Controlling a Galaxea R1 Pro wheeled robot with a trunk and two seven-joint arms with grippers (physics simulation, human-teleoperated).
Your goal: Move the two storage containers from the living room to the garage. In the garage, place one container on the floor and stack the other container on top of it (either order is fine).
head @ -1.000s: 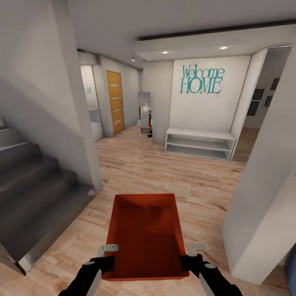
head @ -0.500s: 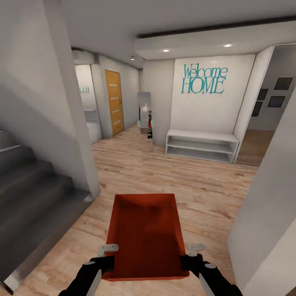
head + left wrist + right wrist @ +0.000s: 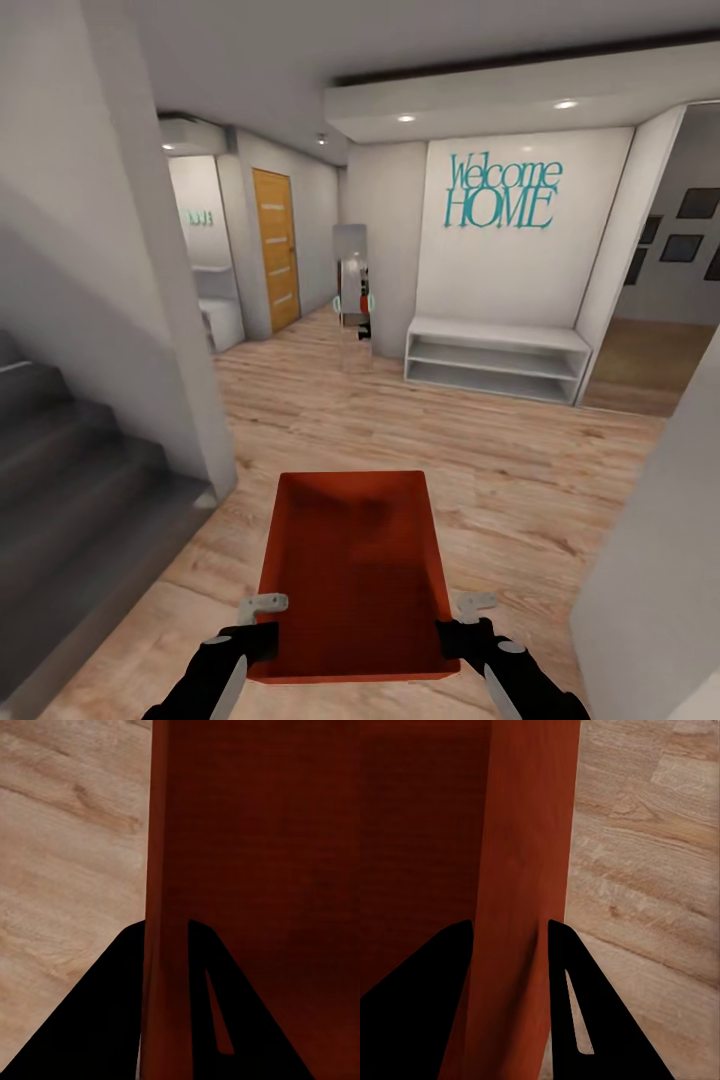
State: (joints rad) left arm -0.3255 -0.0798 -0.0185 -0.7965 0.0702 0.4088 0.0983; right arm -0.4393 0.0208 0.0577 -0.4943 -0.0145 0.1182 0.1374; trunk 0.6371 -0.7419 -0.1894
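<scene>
Storage container (image 3: 350, 570) is carried over wood floor (image 3: 480, 450), left claw (image 3: 262, 625) and right claw (image 3: 462, 622) each clamping a side wall.

light: bright, even; two ceiling spots (image 3: 406, 118) glowing
shadows: soft on stairs (image 3: 70, 480), bin interior (image 3: 352, 560) dark
sharpness: soft render, slight wide-angle stretch at edges
</scene>
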